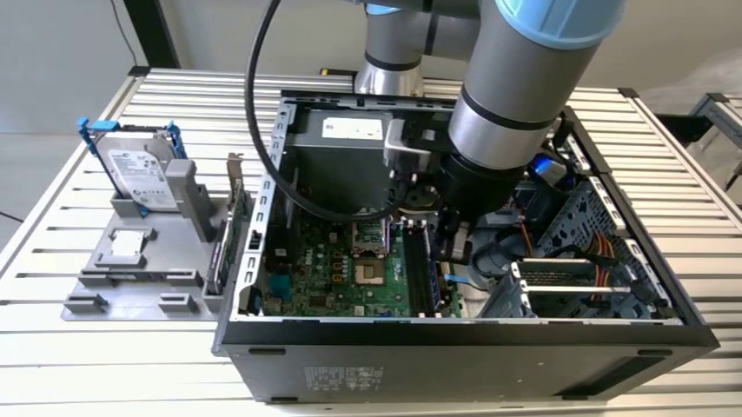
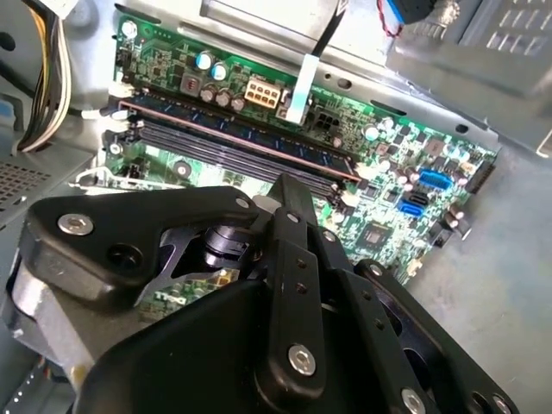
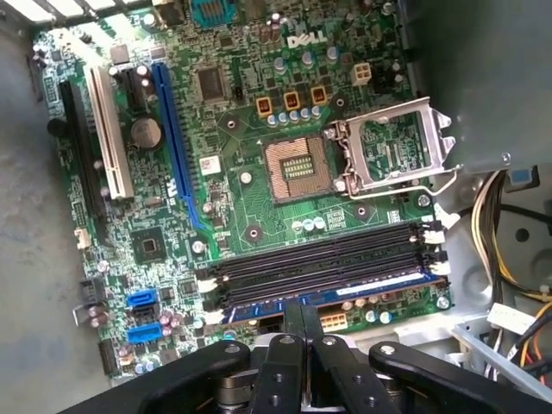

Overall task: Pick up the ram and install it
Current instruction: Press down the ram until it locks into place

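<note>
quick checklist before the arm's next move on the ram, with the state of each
1. Ram in a slot: the ram stands in the outermost memory slot of the motherboard. Ok.
2. Ram pressed fully home, end latches closed: cannot tell.
3. Gripper placement: the gripper sits right at the ram, partway along its length and not at an end. Ok.
4. Neighbouring memory slots: nothing in them. Ok.
5. Yellow cable bundle: lies past the slots' end, off the ram. Ok.
</note>
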Available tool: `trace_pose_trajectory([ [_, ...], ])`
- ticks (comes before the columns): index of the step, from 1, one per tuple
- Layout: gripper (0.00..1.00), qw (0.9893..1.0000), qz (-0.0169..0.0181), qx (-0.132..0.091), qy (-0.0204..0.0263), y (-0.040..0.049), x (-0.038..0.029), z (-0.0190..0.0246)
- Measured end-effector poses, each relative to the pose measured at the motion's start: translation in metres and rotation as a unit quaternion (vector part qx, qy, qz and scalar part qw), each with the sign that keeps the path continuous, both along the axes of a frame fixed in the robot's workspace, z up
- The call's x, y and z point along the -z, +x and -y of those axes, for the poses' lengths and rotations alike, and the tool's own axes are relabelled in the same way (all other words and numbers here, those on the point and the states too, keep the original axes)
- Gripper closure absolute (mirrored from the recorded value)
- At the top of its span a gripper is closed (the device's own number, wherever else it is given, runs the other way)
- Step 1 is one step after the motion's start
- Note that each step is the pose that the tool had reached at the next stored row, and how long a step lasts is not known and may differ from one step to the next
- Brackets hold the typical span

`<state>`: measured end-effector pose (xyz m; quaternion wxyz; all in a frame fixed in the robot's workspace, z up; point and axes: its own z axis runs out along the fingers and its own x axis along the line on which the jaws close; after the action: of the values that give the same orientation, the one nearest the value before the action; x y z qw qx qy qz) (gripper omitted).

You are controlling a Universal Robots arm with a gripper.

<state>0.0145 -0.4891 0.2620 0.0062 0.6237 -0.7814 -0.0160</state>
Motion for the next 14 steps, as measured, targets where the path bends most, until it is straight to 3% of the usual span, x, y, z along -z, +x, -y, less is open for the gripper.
trace_pose_trajectory([
  [6,1.0,0.9996,-0.0001,-0.029,-0.0001,0.0,0.0006,-0.0004],
  [14,1.0,0.9981,0.0004,-0.062,0.0,0.0001,0.0016,-0.0012],
])
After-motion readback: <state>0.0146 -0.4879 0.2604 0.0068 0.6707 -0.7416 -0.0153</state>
